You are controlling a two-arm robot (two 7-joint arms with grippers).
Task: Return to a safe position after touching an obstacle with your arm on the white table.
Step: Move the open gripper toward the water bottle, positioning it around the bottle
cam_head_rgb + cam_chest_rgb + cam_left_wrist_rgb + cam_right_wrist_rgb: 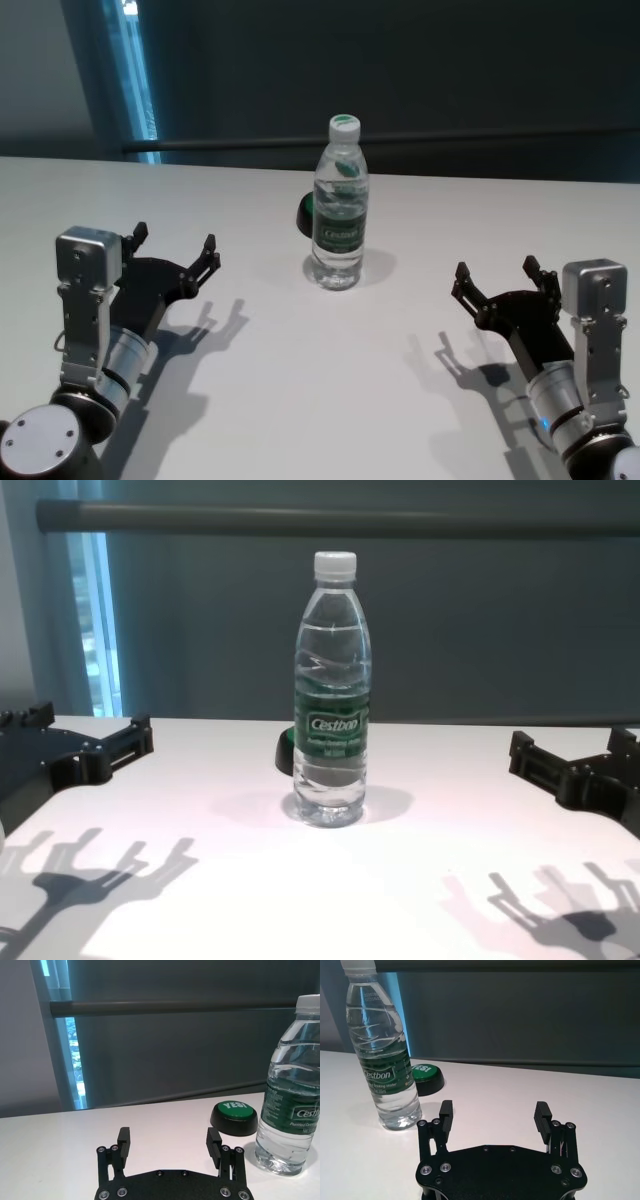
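The obstacle, a tall clear water bottle (339, 205) with a white cap and dark green label, stands upright mid-table on the white table (300, 360). It also shows in the chest view (332, 695), the left wrist view (292, 1095) and the right wrist view (382, 1055). My left gripper (175, 250) is open and empty, low over the table to the bottle's left, apart from it; it shows in its wrist view (170, 1144). My right gripper (497, 280) is open and empty to the bottle's right, also apart (492, 1115).
A low black round button with a green top (234, 1116) sits just behind the bottle, also seen in the right wrist view (426, 1078). A dark wall with a horizontal rail (400, 142) runs behind the table's far edge.
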